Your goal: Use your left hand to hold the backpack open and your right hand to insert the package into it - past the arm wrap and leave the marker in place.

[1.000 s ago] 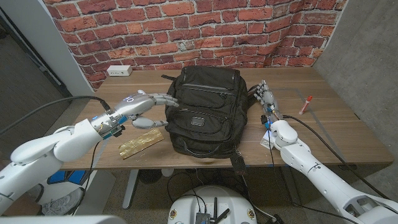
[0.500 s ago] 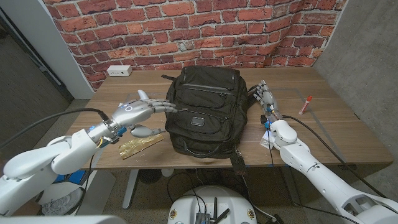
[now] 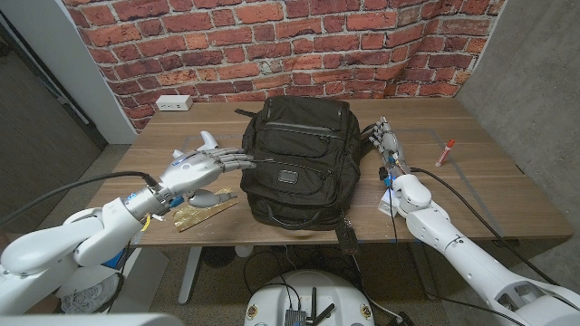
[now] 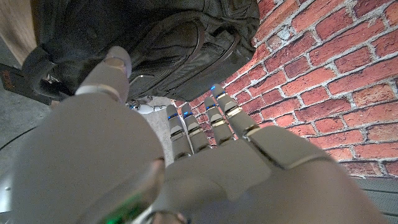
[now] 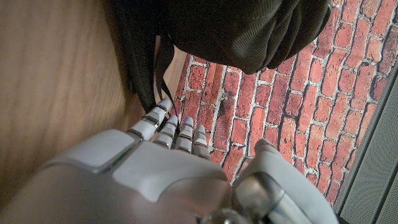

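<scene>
**Technician:** Two robot hands flanked the backpack [image 3: 297, 163]. Why were they stationed that way?

**Operator:** The left robot hand [image 3: 201, 167], at centre left of the head view, hung with fingers spread and extended toward the backpack's side, holding nothing. That position suited its assigned role of holding the bag open. The right robot hand [image 3: 387, 142], right of centre, stood close beside the bag's other side with fingers apart and extended, also holding nothing. In my judgement it was waiting for its turn with the package.

**Technician:** Where did the package lie?

**Operator:** The package [image 3: 204, 214], a flat gold foil item, lay on the table [image 3: 489, 195] at lower left of centre, just beneath the left robot hand and beside the bag.

**Technician:** How did the backpack look?

**Operator:** Black, woven fabric, lying at the frame centre with its zippers apparently closed. The red marker [image 3: 445, 151] lay well apart at the right and needed no handling.
</scene>
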Motion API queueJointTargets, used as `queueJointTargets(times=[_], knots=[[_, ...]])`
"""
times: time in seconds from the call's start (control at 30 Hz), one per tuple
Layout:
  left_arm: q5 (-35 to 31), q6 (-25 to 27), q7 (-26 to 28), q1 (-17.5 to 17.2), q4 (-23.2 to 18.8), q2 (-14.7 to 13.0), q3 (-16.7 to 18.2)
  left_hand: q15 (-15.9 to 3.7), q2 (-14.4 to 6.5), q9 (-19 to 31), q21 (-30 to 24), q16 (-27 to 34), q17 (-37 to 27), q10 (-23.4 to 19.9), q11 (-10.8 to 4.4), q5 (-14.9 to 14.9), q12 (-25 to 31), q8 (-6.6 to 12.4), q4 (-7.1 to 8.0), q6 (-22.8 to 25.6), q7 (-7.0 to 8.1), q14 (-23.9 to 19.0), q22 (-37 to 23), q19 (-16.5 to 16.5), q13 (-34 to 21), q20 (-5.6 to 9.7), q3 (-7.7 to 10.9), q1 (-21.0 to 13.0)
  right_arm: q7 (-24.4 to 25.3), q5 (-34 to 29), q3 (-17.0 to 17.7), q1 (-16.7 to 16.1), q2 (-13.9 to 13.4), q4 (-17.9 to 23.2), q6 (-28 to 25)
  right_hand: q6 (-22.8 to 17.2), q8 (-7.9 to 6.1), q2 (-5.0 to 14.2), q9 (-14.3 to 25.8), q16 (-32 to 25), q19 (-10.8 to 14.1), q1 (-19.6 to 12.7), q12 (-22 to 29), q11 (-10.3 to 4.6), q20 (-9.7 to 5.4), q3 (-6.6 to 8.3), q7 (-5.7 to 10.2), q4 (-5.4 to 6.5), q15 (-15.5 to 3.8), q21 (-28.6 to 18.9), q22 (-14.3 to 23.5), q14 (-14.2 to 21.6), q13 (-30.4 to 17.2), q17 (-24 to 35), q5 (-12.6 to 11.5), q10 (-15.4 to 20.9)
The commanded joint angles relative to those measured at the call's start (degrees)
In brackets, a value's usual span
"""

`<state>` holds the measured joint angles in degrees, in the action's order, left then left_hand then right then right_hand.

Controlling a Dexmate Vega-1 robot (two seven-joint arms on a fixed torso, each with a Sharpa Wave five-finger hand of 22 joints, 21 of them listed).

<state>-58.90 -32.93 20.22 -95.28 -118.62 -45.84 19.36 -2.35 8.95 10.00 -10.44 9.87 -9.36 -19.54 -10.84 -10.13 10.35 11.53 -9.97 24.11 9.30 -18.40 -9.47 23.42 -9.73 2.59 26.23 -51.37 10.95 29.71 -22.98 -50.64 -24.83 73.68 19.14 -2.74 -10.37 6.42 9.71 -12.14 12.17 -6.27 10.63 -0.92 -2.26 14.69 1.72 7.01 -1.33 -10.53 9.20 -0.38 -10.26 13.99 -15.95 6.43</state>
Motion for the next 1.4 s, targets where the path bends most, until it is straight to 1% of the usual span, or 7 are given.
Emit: queueJointTargets(times=[0.03,0.37,0.6,0.7,0.97,1.1,1.4], knots=[[-5.5,4.4,3.9,-3.0,-1.5,-2.0,-1.0,-9.96,0.1,0.3,0.1,-0.1,-0.1,0.4,0.09,0.2,-0.4,-0.31,-0.17,-0.7,-0.2,0.6,-0.2,-0.4,-0.1,9.72,-0.27,-0.9,0.3,-0.2,-0.2,0.3,0.5,-0.7,0.5,0.0,-0.21,1.38,0.2,-0.2,0.6,0.3,0.2,-0.12,-1.21,0.34,0.07,-0.03,-0.33,-0.2,0.3,0.1,-0.2,0.1,0.2,0.5],[-8.2,9.6,7.5,-3.5,-1.0,-3.9,-4.3,-9.85,-0.5,0.3,0.0,0.1,-0.1,0.1,0.37,0.0,0.0,-0.03,-0.13,-0.8,-0.82,0.4,-0.2,-0.6,-0.2,9.67,-0.66,-2.3,0.3,-0.3,-0.2,0.4,0.8,-1.2,1.1,0.0,-0.2,1.33,0.2,-0.2,0.6,0.5,0.2,-0.05,-1.24,0.47,0.08,-0.02,-0.43,-0.2,0.3,0.1,-0.2,0.1,0.3,0.4],[-9.0,14.2,11.0,-3.0,-0.3,-5.4,-8.0,-9.79,-1.3,0.3,-0.3,0.4,-0.1,-0.8,0.7,-0.2,0.3,0.4,0.0,0.2,-1.09,-0.5,-0.2,0.1,-0.2,9.55,-0.85,-3.6,0.1,-0.4,-0.3,0.5,0.9,-1.3,1.4,0.0,-0.21,1.33,0.2,-0.2,0.6,0.6,0.2,-0.09,-1.24,0.57,0.05,-0.01,-0.37,-0.2,0.3,0.1,-0.2,0.1,0.3,0.5],[-8.9,16.1,12.3,-2.7,0.1,-6.2,-9.6,-9.83,-1.8,0.3,-0.5,0.4,-0.1,-1.4,0.73,-0.4,0.4,0.64,0.12,0.9,-1.55,-0.9,-0.2,0.6,-0.2,9.53,-1.04,-4.3,0.1,-0.4,-0.3,0.4,0.9,-1.3,1.5,0.0,-0.22,1.32,0.2,-0.3,0.6,0.6,0.2,-0.1,-1.23,0.6,0.04,0.0,-0.38,-0.2,0.3,0.1,-0.2,0.1,0.3,0.5],[-8.6,21.3,16.3,-0.9,1.5,-8.2,-14.6,-9.77,-2.6,0.3,-0.7,0.5,-0.1,-2.8,0.53,-0.7,0.6,0.96,0.21,2.2,-1.58,-1.9,-0.3,1.5,-0.2,9.49,-1.4,-5.3,-0.1,-0.5,-0.5,0.4,1.1,-1.5,1.9,0.0,-0.22,1.3,0.2,-0.2,0.6,0.7,0.2,-0.11,-1.21,0.7,0.03,0.0,-0.39,-0.2,0.3,0.0,-0.2,0.1,0.3,0.5],[-8.3,24.8,19.1,0.6,2.5,-8.0,-17.9,-9.79,-3.1,0.4,-0.9,0.6,-0.1,-4.2,0.68,-1.0,0.9,1.26,0.16,3.4,-1.71,-2.8,-0.3,2.4,-0.2,9.45,-1.65,-6.3,-0.2,-0.5,-0.6,0.4,1.3,-1.7,2.3,0.0,-0.21,1.29,0.2,-0.3,0.6,0.7,0.2,-0.09,-1.26,0.75,0.04,0.0,-0.36,-0.2,0.3,0.0,-0.2,0.1,0.3,0.5],[-6.4,29.6,22.2,2.3,3.2,-11.3,-22.3,-9.91,-3.6,0.4,-1.2,0.7,-0.2,-5.9,0.47,-1.2,0.9,1.51,0.12,5.0,-2.09,-4.5,-0.4,3.7,-0.2,9.5,-2.12,-7.7,-0.2,-0.7,-0.6,0.4,1.7,-2.1,2.9,0.0,-0.21,1.26,0.2,-0.3,0.6,0.8,0.2,-0.15,-1.31,0.84,0.03,0.02,-0.33,-0.2,0.3,0.1,-0.2,0.1,0.3,0.5]])
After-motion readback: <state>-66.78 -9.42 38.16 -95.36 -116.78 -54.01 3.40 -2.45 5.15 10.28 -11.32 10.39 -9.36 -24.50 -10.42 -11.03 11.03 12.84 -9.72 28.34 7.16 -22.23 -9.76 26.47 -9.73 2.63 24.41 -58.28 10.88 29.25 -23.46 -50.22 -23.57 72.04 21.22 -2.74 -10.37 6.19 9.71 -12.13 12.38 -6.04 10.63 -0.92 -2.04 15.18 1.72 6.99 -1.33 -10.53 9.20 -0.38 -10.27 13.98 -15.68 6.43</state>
